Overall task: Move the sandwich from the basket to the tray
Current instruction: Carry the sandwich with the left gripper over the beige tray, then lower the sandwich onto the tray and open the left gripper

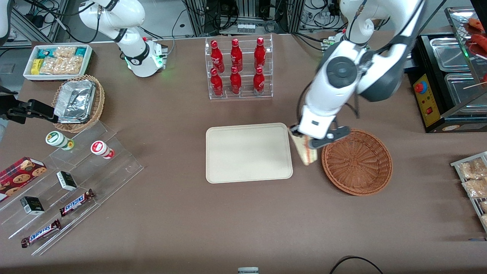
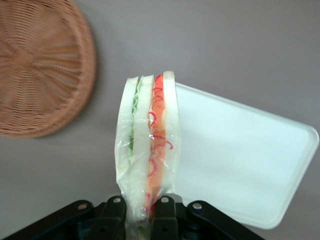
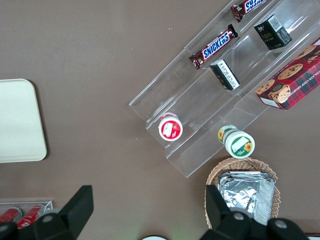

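Sandwich (image 1: 306, 152) hangs clamped in the gripper (image 1: 310, 142), a wrapped wedge of white bread held above the table (image 1: 171, 213), in the gap between the tray (image 1: 249, 152) and the basket (image 1: 357, 161), right of centre in the front frame. In the wrist view the sandwich (image 2: 147, 150) stands on edge, one end pinched between the two black fingers (image 2: 112, 212), with green filling along one bread layer and red-orange along the other under clear wrap. From that camera its upper end overlaps the rim of the tray (image 2: 240, 160), while the basket (image 2: 40, 65) sits apart from it with nothing inside.

The tray lies flat at the middle of the front frame, bare, and the basket sits just beside it toward the working arm's end of the table. A clear rack of red bottles (image 1: 237, 68) stands at upper centre, farther from the front camera than the tray. At the left of the frame are a tan basket with a foil container (image 1: 76, 101), a white bin of snacks (image 1: 57, 61), and clear steps with two Snickers bars (image 1: 76, 201)
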Robot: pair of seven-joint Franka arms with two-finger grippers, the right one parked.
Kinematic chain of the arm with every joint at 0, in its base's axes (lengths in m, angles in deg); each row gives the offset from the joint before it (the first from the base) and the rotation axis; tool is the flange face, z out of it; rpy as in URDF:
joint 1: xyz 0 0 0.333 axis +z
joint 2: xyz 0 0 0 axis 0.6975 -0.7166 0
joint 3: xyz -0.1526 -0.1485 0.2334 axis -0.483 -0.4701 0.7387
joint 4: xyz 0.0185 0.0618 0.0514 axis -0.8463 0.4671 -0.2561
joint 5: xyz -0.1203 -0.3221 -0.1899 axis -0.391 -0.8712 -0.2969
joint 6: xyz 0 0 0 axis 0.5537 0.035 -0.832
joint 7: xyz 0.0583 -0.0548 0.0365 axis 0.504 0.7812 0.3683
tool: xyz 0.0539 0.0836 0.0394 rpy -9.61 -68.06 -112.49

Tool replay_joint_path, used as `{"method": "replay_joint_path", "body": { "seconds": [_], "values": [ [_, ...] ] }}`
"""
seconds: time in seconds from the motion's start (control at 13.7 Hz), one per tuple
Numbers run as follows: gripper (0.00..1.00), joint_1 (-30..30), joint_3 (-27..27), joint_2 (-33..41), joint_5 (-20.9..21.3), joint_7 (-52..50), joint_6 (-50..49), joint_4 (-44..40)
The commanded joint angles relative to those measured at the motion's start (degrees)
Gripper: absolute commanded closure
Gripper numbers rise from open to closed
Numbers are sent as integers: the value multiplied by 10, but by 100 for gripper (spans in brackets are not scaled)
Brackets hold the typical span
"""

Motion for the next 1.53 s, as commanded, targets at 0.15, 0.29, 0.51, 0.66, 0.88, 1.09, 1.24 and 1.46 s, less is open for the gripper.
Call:
{"method": "replay_joint_path", "body": {
  "seconds": [0.15,0.29,0.51,0.66,0.88,1.09,1.24,1.46],
  "values": [
    [100,-106,1,-140,100,-11,-3,-107],
    [100,-119,1,-154,106,-16,-1,-110],
    [100,-152,5,-194,113,-19,60,-111],
    [100,-168,6,-220,145,-22,83,-114],
    [100,-175,6,-248,176,-50,113,-113],
    [100,-184,6,-273,194,-84,149,-111],
    [100,-185,6,-287,214,-98,149,-112],
    [70,-185,6,-290,219,-113,148,-107]
  ]
}}
